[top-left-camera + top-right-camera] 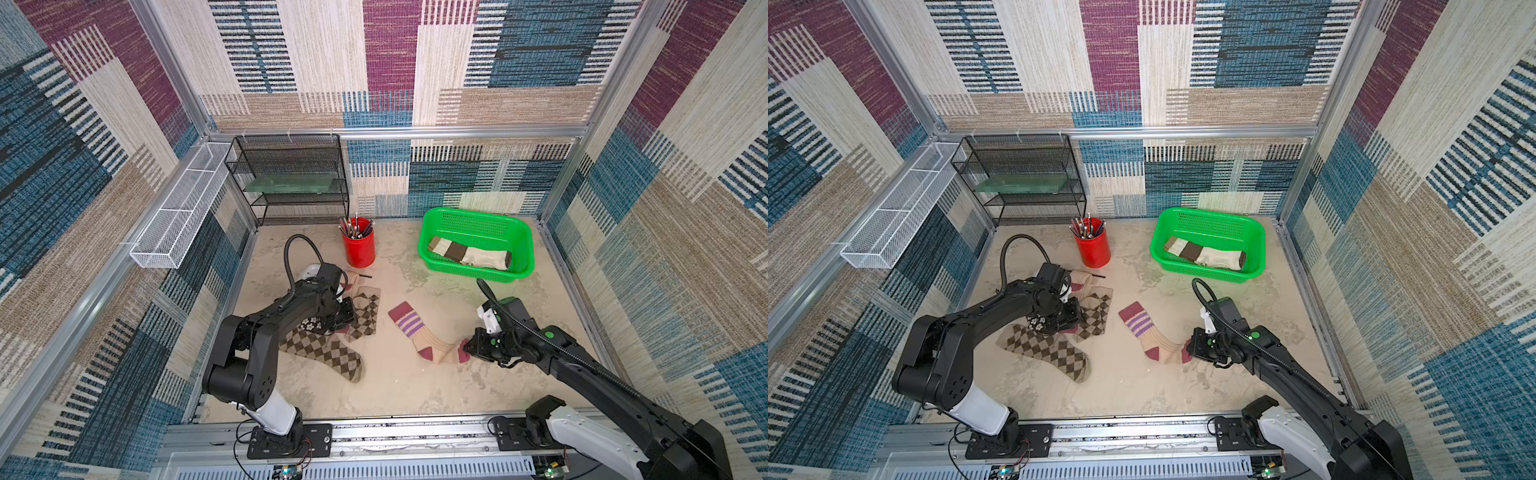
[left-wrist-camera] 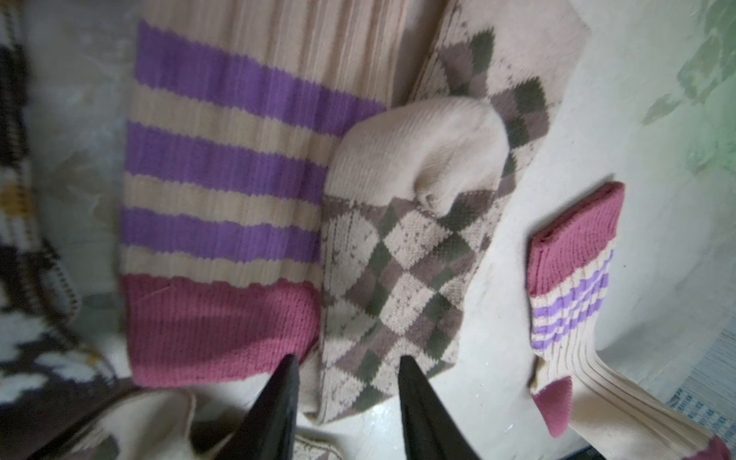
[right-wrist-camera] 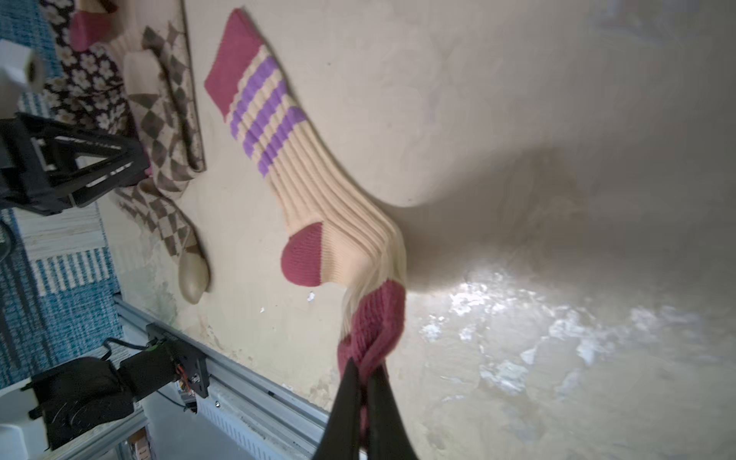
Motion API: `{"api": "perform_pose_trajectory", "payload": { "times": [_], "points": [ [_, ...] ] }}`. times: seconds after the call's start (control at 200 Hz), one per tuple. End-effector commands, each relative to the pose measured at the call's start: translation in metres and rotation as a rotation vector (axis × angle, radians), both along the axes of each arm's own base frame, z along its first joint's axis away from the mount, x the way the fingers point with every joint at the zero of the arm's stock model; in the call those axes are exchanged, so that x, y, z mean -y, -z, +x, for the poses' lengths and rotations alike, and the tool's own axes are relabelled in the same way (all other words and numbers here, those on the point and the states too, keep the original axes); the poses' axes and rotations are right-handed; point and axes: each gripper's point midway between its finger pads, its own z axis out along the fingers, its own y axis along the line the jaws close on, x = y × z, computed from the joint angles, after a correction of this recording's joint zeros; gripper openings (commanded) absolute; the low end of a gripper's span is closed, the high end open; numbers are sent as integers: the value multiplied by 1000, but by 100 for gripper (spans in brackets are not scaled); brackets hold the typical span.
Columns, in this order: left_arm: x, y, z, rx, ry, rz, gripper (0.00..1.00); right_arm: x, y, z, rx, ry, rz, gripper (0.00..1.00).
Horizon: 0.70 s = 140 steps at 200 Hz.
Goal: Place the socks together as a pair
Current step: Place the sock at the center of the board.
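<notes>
1 sock [image 3: 314, 191] pinched, R end effector [image 3: 366, 364].

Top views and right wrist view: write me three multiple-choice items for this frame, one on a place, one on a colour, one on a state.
1. Where is the folded cream-and-brown sock pair?
A) inside the green plastic basket
B) behind it
C) in front of it

2. What colour are the stripes on the lone beige ribbed sock?
A) green
B) purple
C) blue

3. How is the right tool?
A) open above that sock
B) shut on that sock's maroon toe
C) shut on nothing

Answers:
1 A, both top views show the pair within the basket walls.
2 B, purple bands sit below the maroon cuff.
3 B, the right wrist view shows the toe pinched.
</notes>
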Motion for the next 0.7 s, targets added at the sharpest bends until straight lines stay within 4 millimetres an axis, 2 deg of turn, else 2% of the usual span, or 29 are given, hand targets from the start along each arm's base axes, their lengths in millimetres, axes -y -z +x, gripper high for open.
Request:
{"api": "perform_pose_trajectory", "payload": {
  "times": [0.0,0.095,0.17,0.235,0.26,0.295,0.381,0.451,0.496,0.561,0.696],
  "points": [
    [-2,0,0,6,-6,14,42,25,17,0,-33,69,-113,7],
    [-5,-3,1,18,-10,28,43,49,32,-5,-102,137,-224,9],
    [-5,-4,2,21,-13,29,43,58,40,-6,-131,152,-268,12],
    [-5,-6,3,22,-12,29,44,63,44,-6,-142,163,-302,22],
    [-5,-7,3,24,-16,29,44,65,45,-6,-144,170,-312,32],
    [-5,-8,3,28,-18,27,45,69,44,-4,-141,190,-332,39],
    [-5,-13,4,41,-24,17,49,78,38,4,-105,246,-361,45],
    [-3,-19,4,55,-22,8,55,83,29,15,-62,303,-354,54],
    [-3,-24,4,67,-20,1,58,78,20,23,-32,319,-311,55],
    [-2,-35,3,86,-16,-8,61,59,5,34,19,288,-224,55],
    [-7,-61,-3,111,-19,1,67,16,-23,37,90,175,-88,59]
  ]
}}
